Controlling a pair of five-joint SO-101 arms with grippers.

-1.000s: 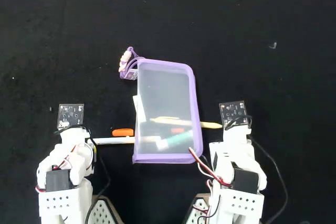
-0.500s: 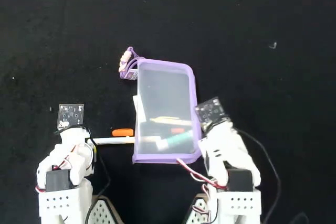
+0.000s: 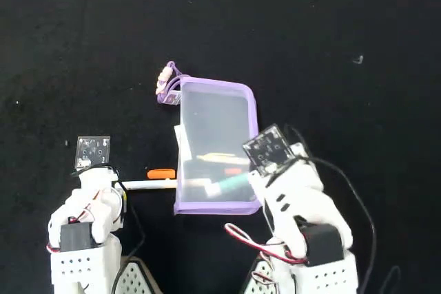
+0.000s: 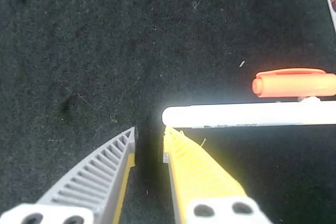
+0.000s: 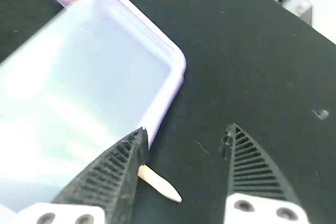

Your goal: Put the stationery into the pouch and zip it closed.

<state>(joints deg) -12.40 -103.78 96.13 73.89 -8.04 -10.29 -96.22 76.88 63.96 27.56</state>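
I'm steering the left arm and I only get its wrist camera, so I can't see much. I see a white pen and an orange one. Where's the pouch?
Observer: The purple pouch lies between the two arms, a bit ahead of them. The white pen points straight at its long side.
Operator: Is anything in it already?
Observer: A green pen shows through its clear top, but I cannot tell whether it is inside or underneath.
Operator: What's the other arm doing?
Observer: Its right hand is open beside the pouch's other long edge, and a pale pointed stick pokes out there.
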